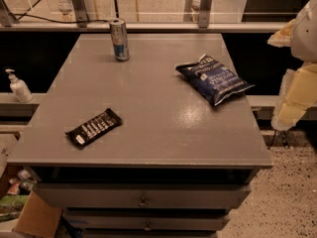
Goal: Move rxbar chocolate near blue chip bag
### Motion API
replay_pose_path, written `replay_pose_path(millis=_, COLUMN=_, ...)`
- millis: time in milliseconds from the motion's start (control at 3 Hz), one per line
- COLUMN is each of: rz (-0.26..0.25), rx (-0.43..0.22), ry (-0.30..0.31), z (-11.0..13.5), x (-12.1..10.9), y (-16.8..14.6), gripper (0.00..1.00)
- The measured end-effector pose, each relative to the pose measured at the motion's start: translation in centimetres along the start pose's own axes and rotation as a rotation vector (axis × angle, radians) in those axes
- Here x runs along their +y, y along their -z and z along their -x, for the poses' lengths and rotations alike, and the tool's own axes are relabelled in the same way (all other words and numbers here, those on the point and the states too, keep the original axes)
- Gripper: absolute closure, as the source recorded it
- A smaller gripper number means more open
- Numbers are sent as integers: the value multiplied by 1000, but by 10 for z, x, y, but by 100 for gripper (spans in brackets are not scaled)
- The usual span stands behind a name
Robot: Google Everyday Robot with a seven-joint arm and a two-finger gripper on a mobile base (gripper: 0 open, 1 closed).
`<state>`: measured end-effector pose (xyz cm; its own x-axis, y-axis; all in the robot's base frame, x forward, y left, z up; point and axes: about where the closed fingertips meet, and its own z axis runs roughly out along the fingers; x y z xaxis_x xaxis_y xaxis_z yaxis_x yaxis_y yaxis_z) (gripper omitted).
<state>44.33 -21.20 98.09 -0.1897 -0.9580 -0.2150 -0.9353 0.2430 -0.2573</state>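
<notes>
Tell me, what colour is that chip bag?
The chip bag is navy with white lettering, camera view; gripper right of the table.

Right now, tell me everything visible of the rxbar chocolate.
The rxbar chocolate is a small flat black wrapper with rows of white lettering and a white patch at its lower-left end. It lies flat and slanted on the grey table, near the front-left corner, touching nothing else. The gripper hangs beyond the table's right edge, far from it.
</notes>
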Motion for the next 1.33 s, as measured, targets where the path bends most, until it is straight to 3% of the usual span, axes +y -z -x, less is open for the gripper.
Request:
replay_pose_path(millis=333, rz=0, rx=-37, ry=107, z=39, x=-8, y=-4, gripper=0)
replay_pose_path(millis=667, rz=7, rx=-67, ry=255, z=89, x=-8, y=-18, gripper=0)
replay_pose_path(millis=1333, rz=22, rx=-109, ry=545, z=171, x=26, y=-76, gripper=0)
